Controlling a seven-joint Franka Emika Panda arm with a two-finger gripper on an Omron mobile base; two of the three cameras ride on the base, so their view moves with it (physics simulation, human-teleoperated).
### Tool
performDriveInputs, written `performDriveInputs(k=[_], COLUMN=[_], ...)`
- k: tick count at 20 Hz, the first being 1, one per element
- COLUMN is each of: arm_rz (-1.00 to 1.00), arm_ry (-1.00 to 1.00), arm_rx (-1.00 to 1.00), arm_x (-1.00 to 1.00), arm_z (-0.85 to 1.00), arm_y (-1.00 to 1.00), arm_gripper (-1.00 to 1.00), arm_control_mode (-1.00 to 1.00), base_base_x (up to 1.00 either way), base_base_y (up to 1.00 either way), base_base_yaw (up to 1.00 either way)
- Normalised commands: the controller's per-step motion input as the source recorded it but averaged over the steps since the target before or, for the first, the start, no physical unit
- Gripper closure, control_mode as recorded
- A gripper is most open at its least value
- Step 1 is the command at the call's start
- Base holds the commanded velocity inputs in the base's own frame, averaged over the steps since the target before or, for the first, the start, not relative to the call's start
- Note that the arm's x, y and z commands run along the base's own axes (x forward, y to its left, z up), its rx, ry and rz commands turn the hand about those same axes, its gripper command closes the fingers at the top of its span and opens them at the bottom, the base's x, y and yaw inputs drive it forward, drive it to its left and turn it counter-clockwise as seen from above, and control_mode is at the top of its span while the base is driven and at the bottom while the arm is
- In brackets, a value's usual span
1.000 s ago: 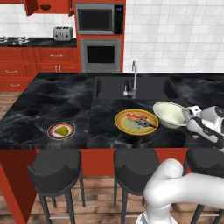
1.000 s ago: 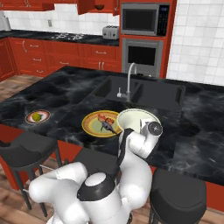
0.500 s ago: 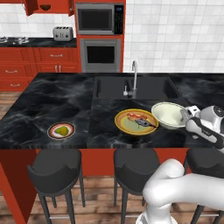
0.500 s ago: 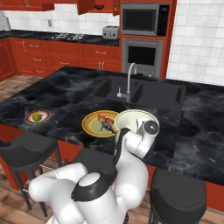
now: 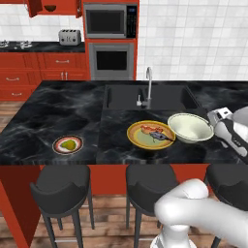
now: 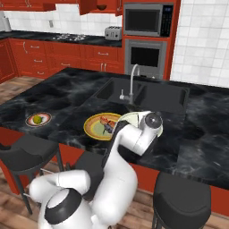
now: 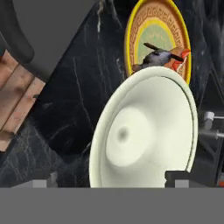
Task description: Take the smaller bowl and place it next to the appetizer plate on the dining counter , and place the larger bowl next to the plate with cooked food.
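The larger bowl (image 5: 190, 127) (image 7: 144, 131), cream-white, stands upright on the dining counter (image 5: 58, 111), right beside the yellow plate with cooked food (image 5: 151, 134) (image 7: 157, 39). My gripper (image 5: 215, 125) (image 7: 109, 181) hovers at the bowl's right rim, open, its fingertips (image 7: 177, 177) wide apart on either side of the bowl and holding nothing. In the right base view my arm hides part of the bowl (image 6: 129, 118). The appetizer plate (image 5: 67, 144) (image 6: 38, 119) lies far to the left on the counter. The smaller bowl (image 5: 50, 7), dark brown, sits in an open wall cabinet.
An inset sink (image 5: 150, 97) with a curved faucet (image 5: 148, 85) lies just behind the yellow plate. Dark stools (image 5: 63, 181) line the counter's near side. A toaster (image 5: 70, 37), oven and microwave stand along the back wall.
The jaws have opened from shut to wide, letting go of the larger bowl's rim. The bowl stays where it was beside the yellow plate. The hand has drawn back a little from the bowl.
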Motion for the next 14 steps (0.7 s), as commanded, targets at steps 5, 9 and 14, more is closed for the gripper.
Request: performDriveInputs(k=[5,9,14], arm_rz=[0.00,-0.11,-0.27], arm_ry=[0.08,0.27,0.21], arm_rx=[0.01,0.11,0.19], arm_x=[-0.78,-0.41,-0.19], arm_z=[1.00,1.00,0.88], arm_y=[0.29,0.70,0.82], arm_gripper=[-1.00,-1.00,-1.00], arm_control_mode=[-1.00,-1.00,-1.00], base_base_x=[0.00,0.00,0.00], base_base_y=[0.00,0.00,0.00], base_base_yaw=[0.00,0.00,0.00])
